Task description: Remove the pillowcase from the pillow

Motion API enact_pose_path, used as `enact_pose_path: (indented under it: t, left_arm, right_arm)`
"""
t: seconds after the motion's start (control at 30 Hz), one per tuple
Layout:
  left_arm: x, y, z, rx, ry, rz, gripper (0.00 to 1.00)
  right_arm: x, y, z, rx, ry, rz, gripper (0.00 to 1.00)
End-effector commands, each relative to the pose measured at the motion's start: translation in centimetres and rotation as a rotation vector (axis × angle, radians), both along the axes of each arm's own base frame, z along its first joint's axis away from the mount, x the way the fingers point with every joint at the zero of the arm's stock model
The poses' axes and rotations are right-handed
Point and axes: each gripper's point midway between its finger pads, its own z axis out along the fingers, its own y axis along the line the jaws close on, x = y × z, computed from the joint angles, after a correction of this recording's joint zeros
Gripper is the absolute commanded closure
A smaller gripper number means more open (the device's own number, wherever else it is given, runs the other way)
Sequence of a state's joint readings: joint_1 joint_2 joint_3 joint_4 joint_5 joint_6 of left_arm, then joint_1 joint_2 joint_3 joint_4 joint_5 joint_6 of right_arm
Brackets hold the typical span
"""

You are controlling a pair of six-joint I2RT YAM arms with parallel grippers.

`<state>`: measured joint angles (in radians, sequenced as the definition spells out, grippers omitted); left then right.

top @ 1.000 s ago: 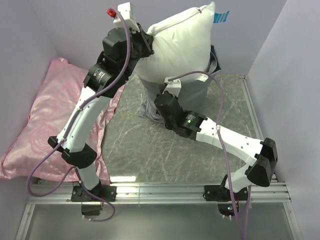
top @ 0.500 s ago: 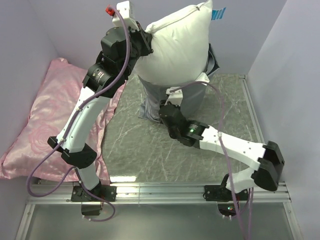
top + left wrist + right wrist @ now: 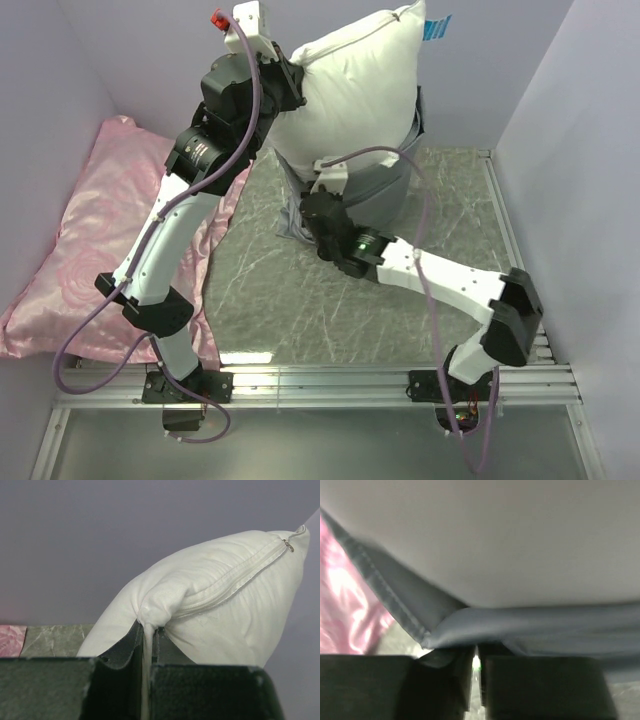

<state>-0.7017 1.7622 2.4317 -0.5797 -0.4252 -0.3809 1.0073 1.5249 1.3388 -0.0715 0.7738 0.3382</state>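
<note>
Green table [image 3: 270,300], pillow [image 3: 225,610] zip-pull [image 3: 286,543] L-wrist and top cams

- One white pillow [image 3: 360,90]
- One silver-grey pillowcase [image 3: 390,190]
- One pink rose-patterned pillow [image 3: 80,250]
- One blue tag [image 3: 437,28]
- Two robot arms: left arm [image 3: 165,235], right arm [image 3: 440,280]

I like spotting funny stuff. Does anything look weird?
Yes: the white pillow hangs in the air, pinched at one corner by the left gripper, its grey pillowcase bunched round the lower end, gripped by the right gripper.
</note>
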Motion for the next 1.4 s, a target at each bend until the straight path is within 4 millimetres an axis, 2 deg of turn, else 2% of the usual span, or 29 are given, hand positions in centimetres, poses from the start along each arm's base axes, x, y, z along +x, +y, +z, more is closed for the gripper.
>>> enact_pose_path:
  t: [0.0, 0.07, 0.13, 0.2, 0.27, 0.3, 0.4, 0.43, 0.47, 0.57, 0.6, 0.67, 0.7, 0.77, 0.8, 0.83, 0.87, 0.9, 0.93, 1.0, 1.07, 1.1, 1.13, 1.17, 1.2, 1.23, 1.27, 1.3, 1.37]
  left_arm:
    - [-3.0, 3.0, 7.8, -0.147, -0.192, 0.02, 1.0]
    - [-3.2, 3.2, 8.3, -0.15, -0.205, 0.022, 1.0]
    - [-3.2, 3.2, 8.3, -0.152, -0.207, 0.019, 1.0]
    - [-3.3, 3.4, 8.4, -0.154, -0.211, 0.024, 1.0]
    - [-3.3, 3.4, 8.5, -0.156, -0.213, 0.024, 1.0]
    - [-3.4, 3.5, 8.6, -0.158, -0.215, 0.025, 1.0]
    - [-3.7, 4.0, 9.2, -0.159, -0.229, 0.038, 1.0]
    - [-3.9, 4.4, 9.4, -0.156, -0.236, 0.045, 1.0]
    - [-3.9, 4.4, 9.3, -0.152, -0.233, 0.047, 1.0]
    - [-3.8, 4.2, 8.3, -0.13, -0.214, 0.041, 1.0]
    - [-3.1, 3.5, 6.7, -0.105, -0.186, 0.034, 1.0]
    - [-3.7, 3.5, 6.3, -0.101, -0.182, 0.012, 1.0]
    - [-3.3, 2.9, 4.8, -0.077, -0.152, -0.003, 1.0]
    - [-4.4, 2.8, 4.6, -0.072, -0.155, -0.052, 1.0]
    - [-4.1, 2.4, 3.0, -0.05, -0.126, -0.059, 1.0]
    - [-4.9, 3.0, 3.3, -0.06, -0.135, -0.063, 1.0]
    - [-5.0, 3.2, 2.9, -0.052, -0.13, -0.07, 1.0]
    - [-4.9, 2.8, 1.8, -0.035, -0.11, -0.089, 1.0]
    - [-5.4, 3.2, 1.8, -0.033, -0.107, -0.099, 1.0]
    - [-6.0, 3.4, 1.0, -0.023, -0.095, -0.126, 1.0]
    - [-5.9, 4.0, 0.3, -0.02, -0.081, -0.119, 1.0]
    - [-5.9, 3.7, -0.9, -0.007, -0.06, -0.14, 1.0]
    - [-6.4, 4.3, -0.8, -0.017, -0.062, -0.147, 1.0]
    - [-6.3, 4.7, -1.1, -0.016, -0.056, -0.146, 1.0]
    - [-6.1, 4.8, -2.3, -0.005, -0.032, -0.153, 1.0]
    - [-6.6, 4.9, -2.5, -0.007, -0.027, -0.175, 1.0]
    - [-6.6, 5.0, -3.1, 0.0, -0.015, -0.181, 1.0]
    - [-6.6, 4.9, -4.2, 0.014, 0.007, -0.192, 1.0]
    - [-7.1, 5.1, -4.7, 0.023, 0.02, -0.198, 1.0]
  right_arm:
    - [-0.1, 1.9, -4.3, -0.016, 0.095, 0.029, 0.9]
    - [-1.2, 3.0, -7.6, -0.041, 0.15, 0.038, 0.94]
    - [-1.9, 3.6, -12.2, -0.069, 0.238, 0.029, 0.99]
    - [-2.4, 3.9, -16.3, -0.108, 0.324, 0.03, 0.99]
    - [-2.6, 3.9, -19.0, -0.12, 0.391, 0.026, 1.0]
    - [-2.5, 3.9, -21.1, -0.145, 0.435, 0.024, 1.0]
    - [-2.7, 3.5, -24.3, -0.135, 0.527, 0.025, 1.0]
    - [-2.8, 3.3, -24.7, -0.132, 0.539, 0.025, 1.0]
    - [-2.7, 3.8, -23.1, -0.09, 0.505, 0.041, 1.0]
    - [-3.1, 3.1, -21.4, -0.051, 0.46, 0.058, 0.98]
    - [-3.0, 3.0, -19.4, -0.036, 0.432, 0.069, 0.98]
    - [-3.1, 2.6, -17.7, -0.034, 0.405, 0.076, 0.98]
    - [-3.1, 2.4, -15.6, -0.011, 0.372, 0.09, 0.93]
    - [-3.4, 2.1, -12.6, 0.023, 0.331, 0.12, 0.81]
    - [-3.4, 2.0, -11.1, 0.024, 0.311, 0.129, 0.64]
    - [-3.6, 1.7, -10.0, 0.031, 0.296, 0.135, 0.56]
    - [-3.8, 1.4, -8.9, 0.045, 0.283, 0.142, 0.51]
    - [-4.4, 0.8, -6.4, 0.083, 0.247, 0.17, 0.44]
    - [-4.7, 0.5, -5.2, 0.102, 0.228, 0.184, 0.42]
    - [-5.3, -1.2, -1.5, 0.157, 0.186, 0.181, 0.39]
    - [-5.8, -3.5, 1.0, 0.183, 0.158, 0.161, 0.38]
    - [-5.9, -4.4, 2.0, 0.2, 0.141, 0.147, 0.37]
    - [-6.2, -5.3, 2.9, 0.217, 0.124, 0.143, 0.37]
    - [-6.2, -7.3, 4.6, 0.258, 0.09, 0.12, 0.36]
    - [-6.1, -8.4, 5.2, 0.281, 0.08, 0.099, 0.35]
    - [-5.5, -9.9, 5.7, 0.296, 0.068, 0.067, 0.35]
    - [-4.3, -12.3, 6.1, 0.322, 0.064, 0.03, 0.34]
    - [-3.5, -13.7, 6.5, 0.351, 0.063, 0.007, 0.34]
    - [-2.6, -14.9, 7.8, 0.398, 0.037, 0.026, 0.34]
